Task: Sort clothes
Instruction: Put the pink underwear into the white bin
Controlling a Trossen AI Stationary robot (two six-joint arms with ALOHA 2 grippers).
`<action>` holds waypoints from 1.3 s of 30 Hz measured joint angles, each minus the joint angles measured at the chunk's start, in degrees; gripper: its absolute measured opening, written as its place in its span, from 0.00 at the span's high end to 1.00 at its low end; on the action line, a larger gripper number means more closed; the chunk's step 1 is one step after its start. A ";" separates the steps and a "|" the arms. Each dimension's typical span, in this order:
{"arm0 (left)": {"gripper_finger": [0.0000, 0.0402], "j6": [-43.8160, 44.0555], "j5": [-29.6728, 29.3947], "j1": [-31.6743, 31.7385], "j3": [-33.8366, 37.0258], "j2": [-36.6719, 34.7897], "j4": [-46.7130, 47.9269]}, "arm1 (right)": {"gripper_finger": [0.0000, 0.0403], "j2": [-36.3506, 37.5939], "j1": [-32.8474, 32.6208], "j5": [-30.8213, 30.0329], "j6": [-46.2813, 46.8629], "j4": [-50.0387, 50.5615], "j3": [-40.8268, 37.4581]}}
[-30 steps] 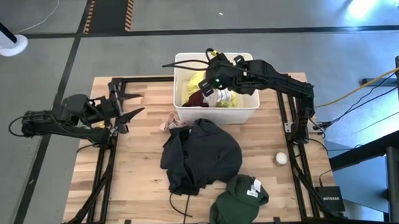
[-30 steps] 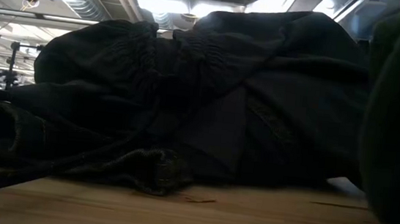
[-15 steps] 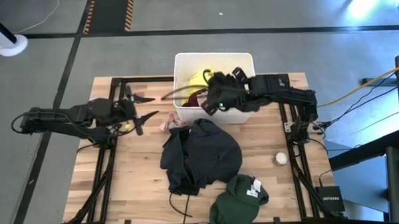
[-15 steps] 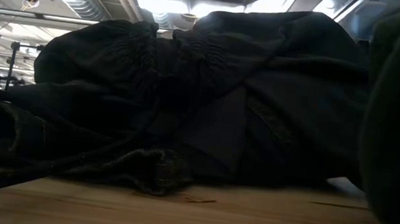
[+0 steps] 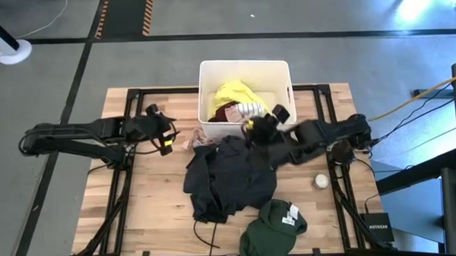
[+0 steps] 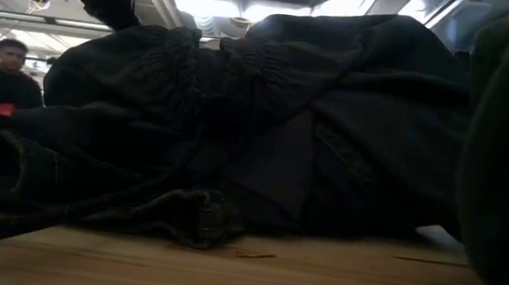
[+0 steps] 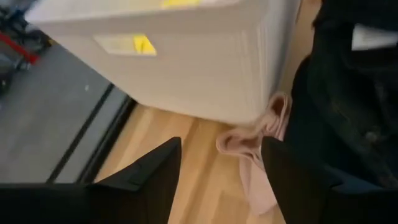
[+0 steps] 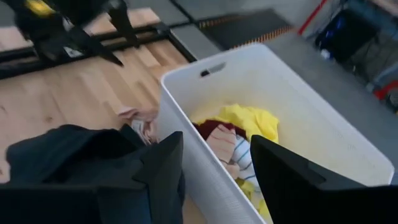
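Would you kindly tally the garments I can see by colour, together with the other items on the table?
Yellow garment: 1
Maroon garment: 1
Striped garment: 1
Pink garment: 1
Black garment: 1
Green garment: 1
White bin: 1
White ball: 1
Total: 8

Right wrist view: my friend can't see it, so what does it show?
A white bin holds a yellow garment and a maroon one. The right gripper, fingers open, hangs over the bin's rim, with a black garment on the wooden table beside it.
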State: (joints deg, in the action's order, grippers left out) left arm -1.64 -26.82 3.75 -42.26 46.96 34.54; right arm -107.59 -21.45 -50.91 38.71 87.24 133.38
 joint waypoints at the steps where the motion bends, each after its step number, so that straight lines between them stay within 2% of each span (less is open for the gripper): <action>1: 0.45 0.83 -0.02 0.00 0.00 0.62 0.29 | 0.49 0.00 -1.21 -1.31 0.25 0.00 0.00; 7: 0.45 3.85 0.81 0.00 0.83 4.17 -2.16 | 0.49 0.00 -8.37 -6.69 3.50 -0.07 0.00; 18: 0.45 0.95 1.81 0.00 4.86 14.79 -7.43 | 0.49 -3.31 -18.00 -13.66 8.94 -0.42 0.00; 26: 0.45 2.27 1.95 1.74 5.09 23.71 -10.56 | 0.49 -6.41 -18.25 -13.99 9.03 -0.68 0.00; 30: 0.45 2.22 5.40 3.81 5.09 27.01 -10.90 | 0.49 -7.29 -18.18 -13.92 9.03 -0.68 0.00; 34: 0.45 1.21 10.86 5.57 5.09 29.54 -15.34 | 0.49 -7.50 -18.29 -13.28 9.04 -0.75 0.00; 39: 0.45 -0.04 11.23 6.12 5.09 31.19 -16.03 | 0.49 -7.52 -18.29 -11.92 9.36 -1.45 0.00</action>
State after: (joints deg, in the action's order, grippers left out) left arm -1.68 -15.59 9.87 -37.17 78.15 18.51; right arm -115.11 -39.75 -62.83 48.07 85.79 133.38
